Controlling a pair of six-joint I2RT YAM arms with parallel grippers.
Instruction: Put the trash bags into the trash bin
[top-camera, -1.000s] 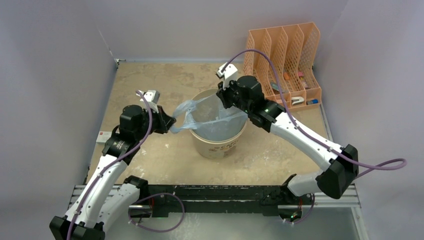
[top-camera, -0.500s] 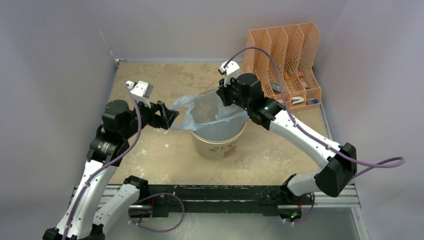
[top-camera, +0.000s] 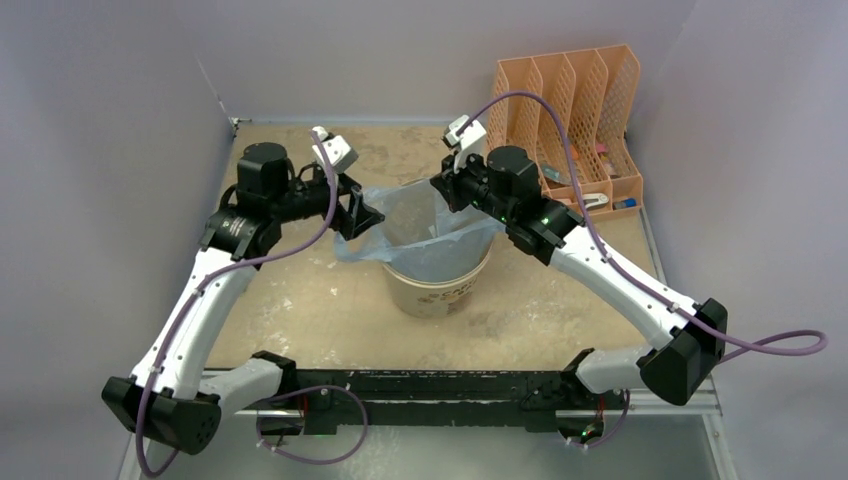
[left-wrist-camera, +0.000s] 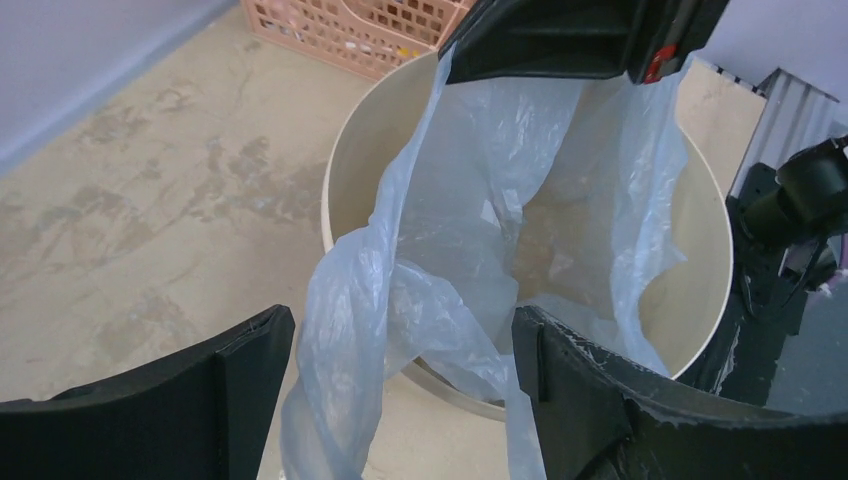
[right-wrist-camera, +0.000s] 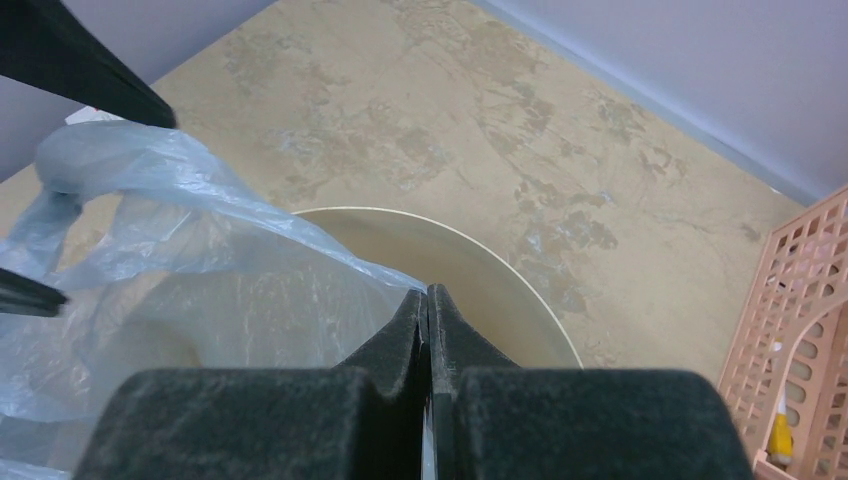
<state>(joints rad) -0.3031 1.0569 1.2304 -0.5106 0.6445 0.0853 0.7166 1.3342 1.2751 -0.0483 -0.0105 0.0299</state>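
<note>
A sandy, mottled counter (top-camera: 300, 300) is seen from above, enclosed by pale lilac walls. An orange mesh file organizer (top-camera: 575, 100) with upright slots is set in the far right corner. A round cream trash bin (top-camera: 440, 290), with brown print on its side, is placed upright near the middle of the counter, between two white and black robot arms.

A thin, crinkly, pale-blue trash bag (top-camera: 425, 225) is draped partly inside the bin. Most of it is hung down into the bin's mouth, while one bunched edge is spilled over the rim on the left side and hangs outside.

The left gripper (top-camera: 365, 215) is held just beside the bin's left rim with its fingers spread wide apart. The loose edge of the bag is seen between them, but nothing is clamped. The right gripper (top-camera: 442, 188) is poised over the far rim, clenched tight on the bag's upper edge, which is lifted above the bin.
</note>
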